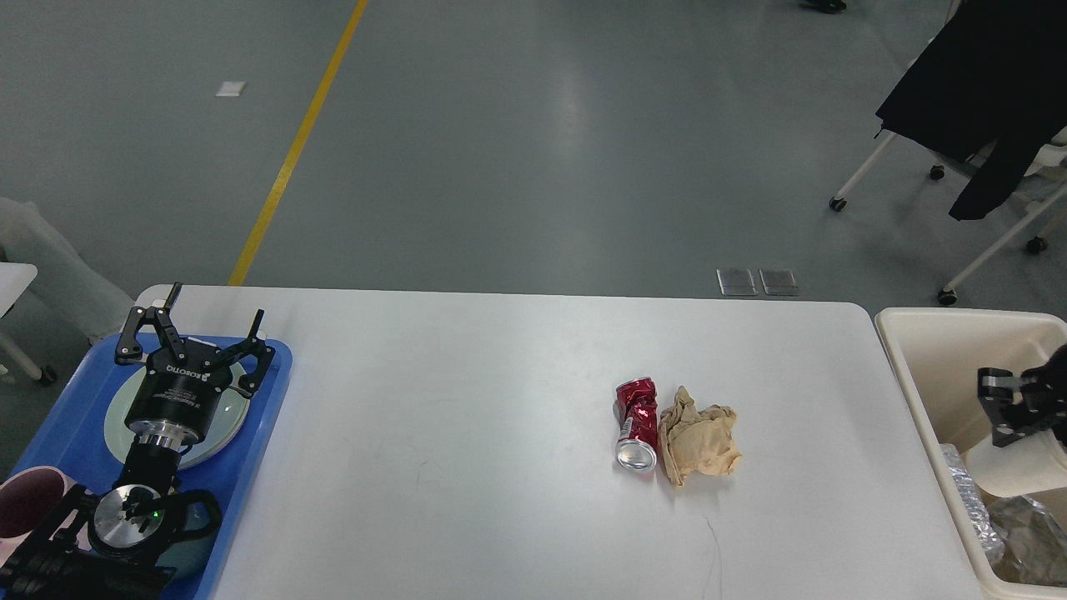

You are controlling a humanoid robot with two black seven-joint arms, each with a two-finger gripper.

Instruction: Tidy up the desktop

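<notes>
The white desktop (458, 417) holds a crushed red can (635, 425) lying next to a crumpled brown paper (698, 442), right of centre. My left gripper (202, 323) is open and empty over the blue tray (279, 367) at the desktop's left end, above a pale plate (229, 417). My right gripper (1010, 408) is at the right edge, over the cream bin (904, 350), far from the can and paper. A whitish cup-like thing (1013, 468) is just below it. I cannot tell whether the fingers hold it.
The tray also carries a pink mug (21, 504) and a dark cup (196, 542) under my left arm. The bin contains crumpled foil and plastic (971, 504). A chair with a black jacket (984, 83) stands on the floor beyond the right corner.
</notes>
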